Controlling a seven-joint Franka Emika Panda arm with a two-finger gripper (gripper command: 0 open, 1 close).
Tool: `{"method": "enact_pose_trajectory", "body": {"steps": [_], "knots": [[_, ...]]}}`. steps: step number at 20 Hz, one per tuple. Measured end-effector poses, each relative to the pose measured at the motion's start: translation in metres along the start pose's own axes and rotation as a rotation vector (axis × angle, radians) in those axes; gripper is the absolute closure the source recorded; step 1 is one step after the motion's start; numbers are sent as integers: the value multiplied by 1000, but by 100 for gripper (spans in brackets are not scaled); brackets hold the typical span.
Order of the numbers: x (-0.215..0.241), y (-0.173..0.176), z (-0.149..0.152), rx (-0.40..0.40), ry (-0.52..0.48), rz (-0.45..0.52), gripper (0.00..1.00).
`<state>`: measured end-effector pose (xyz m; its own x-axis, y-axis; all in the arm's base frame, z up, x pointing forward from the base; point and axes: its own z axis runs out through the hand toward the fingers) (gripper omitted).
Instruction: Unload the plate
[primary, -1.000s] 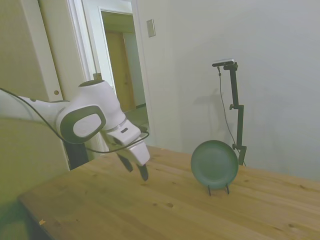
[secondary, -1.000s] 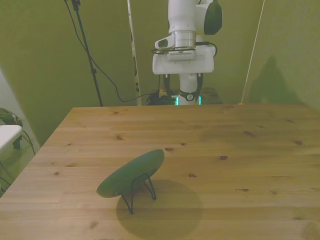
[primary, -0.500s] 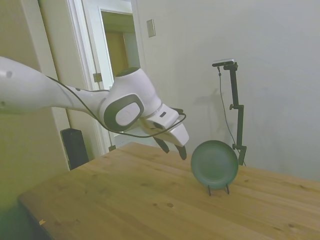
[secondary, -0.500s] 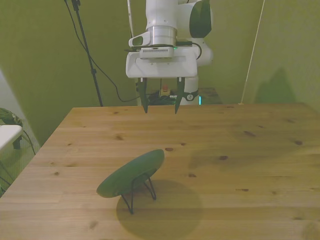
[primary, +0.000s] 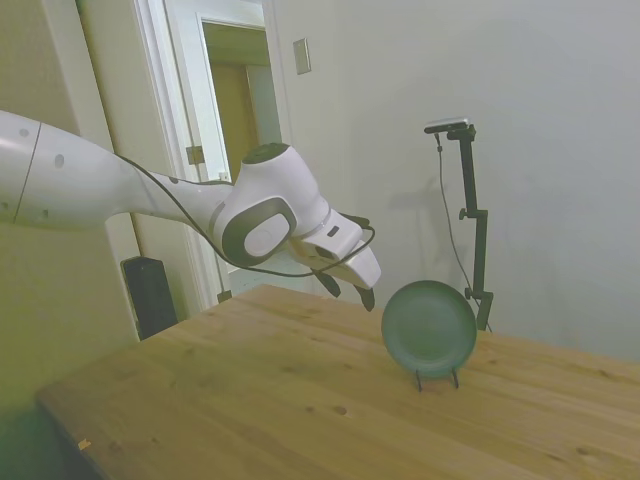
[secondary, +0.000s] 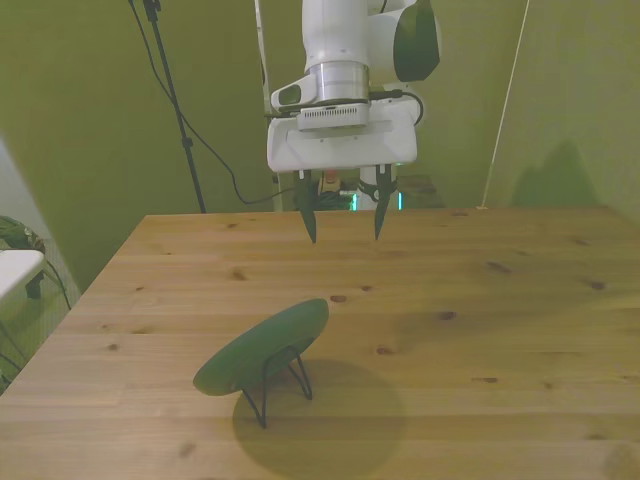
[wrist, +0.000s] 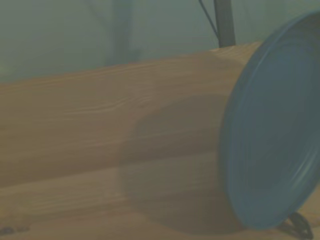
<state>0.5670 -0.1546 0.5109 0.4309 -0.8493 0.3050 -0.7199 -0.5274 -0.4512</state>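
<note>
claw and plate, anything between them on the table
Nothing. In the front view, only bare wooden table lies between the open claw and the green plate on its wire stand. The side view agrees.

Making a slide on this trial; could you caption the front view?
Open gripper hovers above the table, behind the green plate propped on its wire stand.

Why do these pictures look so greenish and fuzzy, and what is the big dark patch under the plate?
Front view: a yellow-green cast, and the plate on its wire stand throws a round shadow on the table. Wrist view: soft and out of focus, plate looking bluish. Side view: sharper, walls paler.
</note>
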Motion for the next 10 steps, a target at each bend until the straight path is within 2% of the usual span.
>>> {"method": "enact_pose_trajectory", "body": {"steps": [3, 10], "knots": [[8, 6, 1, 28, 34, 34, 0], [41, 4, 27, 47, 57, 77, 0]]}}
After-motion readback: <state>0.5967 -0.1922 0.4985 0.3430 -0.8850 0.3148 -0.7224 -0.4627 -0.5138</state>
